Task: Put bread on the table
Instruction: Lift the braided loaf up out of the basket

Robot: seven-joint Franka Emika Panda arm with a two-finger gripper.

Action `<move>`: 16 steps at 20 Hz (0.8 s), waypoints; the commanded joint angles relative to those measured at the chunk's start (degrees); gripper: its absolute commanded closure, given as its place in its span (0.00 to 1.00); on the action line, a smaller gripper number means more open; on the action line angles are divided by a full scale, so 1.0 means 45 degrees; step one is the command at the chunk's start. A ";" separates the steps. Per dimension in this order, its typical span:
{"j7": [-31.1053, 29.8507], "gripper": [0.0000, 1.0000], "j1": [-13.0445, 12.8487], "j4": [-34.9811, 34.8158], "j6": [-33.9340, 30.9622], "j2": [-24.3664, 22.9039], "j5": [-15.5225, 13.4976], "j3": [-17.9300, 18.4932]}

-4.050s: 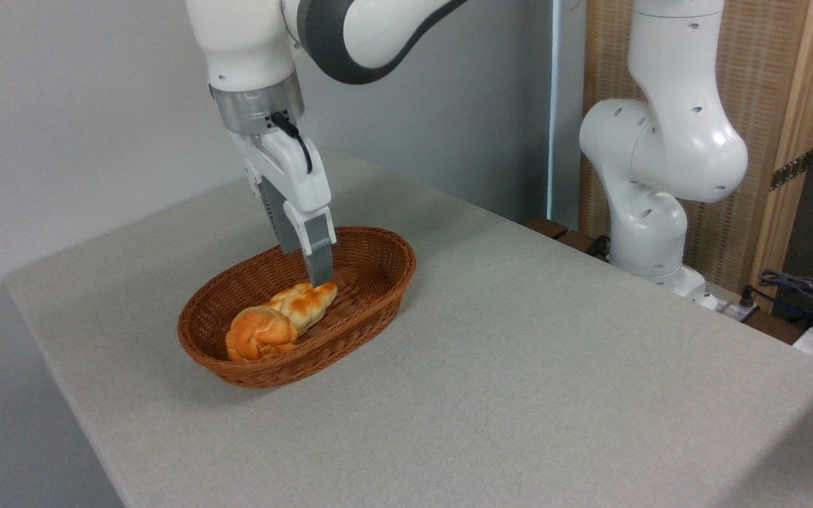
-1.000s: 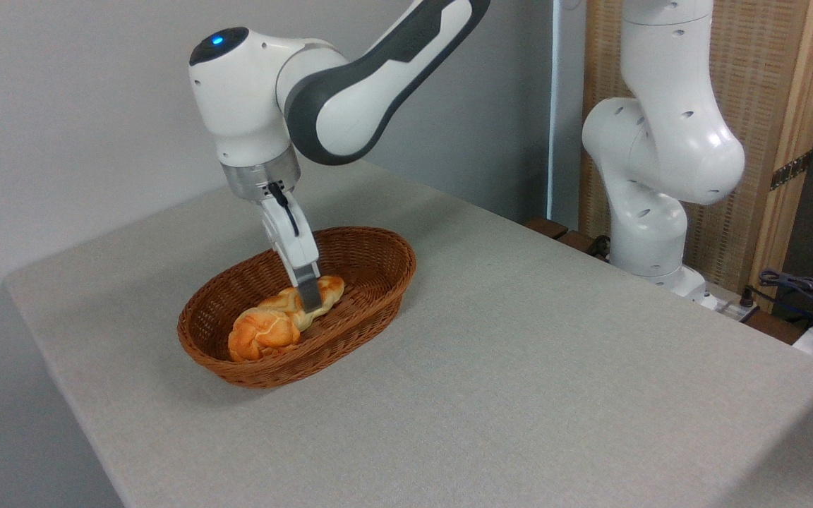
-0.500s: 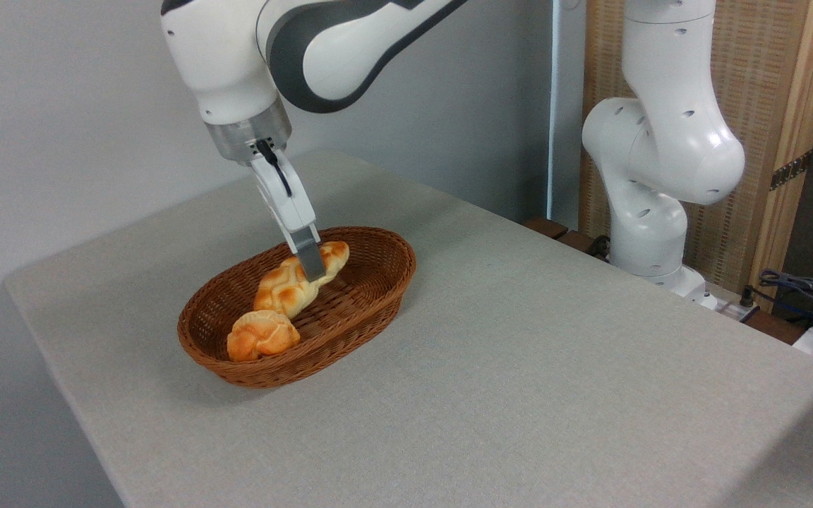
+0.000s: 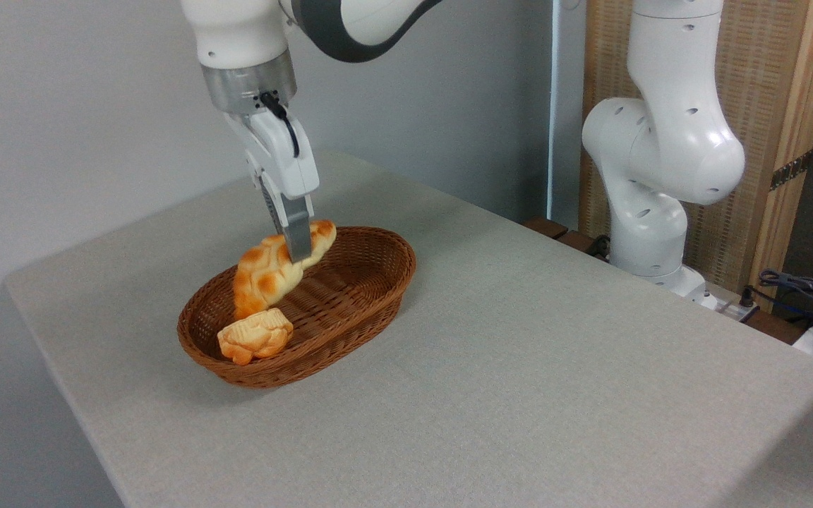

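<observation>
Two pieces of bread figured in the scene, and the gripper had its fingers clamped on the long braided bread near its far, upper end, so the loaf hung tilted over the wicker basket, its lower tip near the small round roll lying at the basket's near-left end; whether tip and roll touched we could not tell. We judged the lift well begun but the carry not yet made. To do it well, we thought, the arm should raise the dangling low end clear of the rim before swinging right, move slowly because an off-centre grasp lets a loaf swing or slip, and release only once the bread rested on the cloth. We saw the table, light grey and fabric-textured, lying bare to the right and near side of the basket. Behind stood a plain grey wall, the arm's white base, and a slatted wooden panel.
</observation>
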 commanded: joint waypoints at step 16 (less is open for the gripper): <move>0.3106 0.74 -0.0048 -0.0348 0.1799 0.0371 0.0082 0.3378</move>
